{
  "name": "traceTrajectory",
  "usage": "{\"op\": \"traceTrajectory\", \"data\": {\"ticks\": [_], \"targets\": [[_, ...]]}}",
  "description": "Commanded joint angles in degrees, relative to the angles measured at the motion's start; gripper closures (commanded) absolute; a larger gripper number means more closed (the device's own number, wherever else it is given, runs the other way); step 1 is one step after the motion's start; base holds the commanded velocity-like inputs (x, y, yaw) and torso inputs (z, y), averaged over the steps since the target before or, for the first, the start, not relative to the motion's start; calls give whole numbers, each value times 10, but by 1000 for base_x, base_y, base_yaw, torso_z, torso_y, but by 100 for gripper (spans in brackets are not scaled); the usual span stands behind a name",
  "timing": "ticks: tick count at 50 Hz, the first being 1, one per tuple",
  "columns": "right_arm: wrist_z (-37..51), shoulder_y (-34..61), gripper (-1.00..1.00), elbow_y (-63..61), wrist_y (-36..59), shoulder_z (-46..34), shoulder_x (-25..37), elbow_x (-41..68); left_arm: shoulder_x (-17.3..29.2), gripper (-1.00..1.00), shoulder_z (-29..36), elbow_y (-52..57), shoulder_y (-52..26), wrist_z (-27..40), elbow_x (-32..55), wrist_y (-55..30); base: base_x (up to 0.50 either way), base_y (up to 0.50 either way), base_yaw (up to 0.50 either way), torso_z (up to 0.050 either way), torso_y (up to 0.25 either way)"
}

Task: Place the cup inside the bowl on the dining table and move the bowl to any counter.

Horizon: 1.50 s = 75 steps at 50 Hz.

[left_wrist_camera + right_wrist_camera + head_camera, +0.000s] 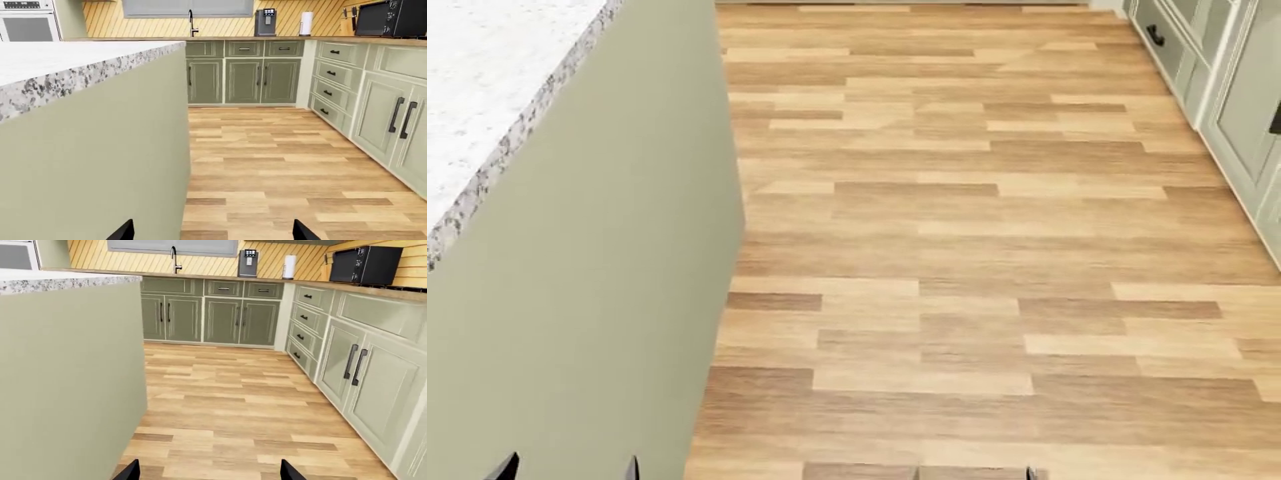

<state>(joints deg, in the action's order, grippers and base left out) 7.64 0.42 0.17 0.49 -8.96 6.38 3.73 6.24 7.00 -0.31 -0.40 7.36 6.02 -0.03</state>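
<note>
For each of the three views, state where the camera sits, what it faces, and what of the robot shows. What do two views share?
Left wrist: near left tool, facing counter, tips showing.
Head: looks down at floor beside dining table; tool tips at edge.
Right wrist: near right tool, facing cabinets.
Both wrists share faucet, coffee machine.

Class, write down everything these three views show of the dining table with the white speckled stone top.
The dining table shows only in part. Its top is a thick slab of white stone, with grey and black speckles most plain along the edge. Below the top hangs a flat, plain sage-green side panel that runs down to the wooden plank floor. One corner of the slab shows in the left wrist view. Nothing stands on the part of the top that is visible; the rest is out of frame.
</note>
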Motion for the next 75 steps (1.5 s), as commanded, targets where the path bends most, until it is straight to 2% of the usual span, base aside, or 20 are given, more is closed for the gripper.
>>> {"op": "traceTrajectory", "data": {"ticks": [1,35,67,75], "targets": [[10,2,-100,2,1,-8,5,1,7,-100,6,0,2,7,7,3,-500,0,0,0,0],[31,4,-100,2,2,-28,21,1,19,-100,22,0,-1,23,19,4,-500,33,0,0,0],[46,7,-100,3,-4,-49,33,-8,31,-100,34,2,0,35,29,7,-469,398,0,0,0],[49,7,-100,4,-5,-57,37,-15,32,-100,37,0,-2,38,30,7,-231,496,0,0,0]]}}
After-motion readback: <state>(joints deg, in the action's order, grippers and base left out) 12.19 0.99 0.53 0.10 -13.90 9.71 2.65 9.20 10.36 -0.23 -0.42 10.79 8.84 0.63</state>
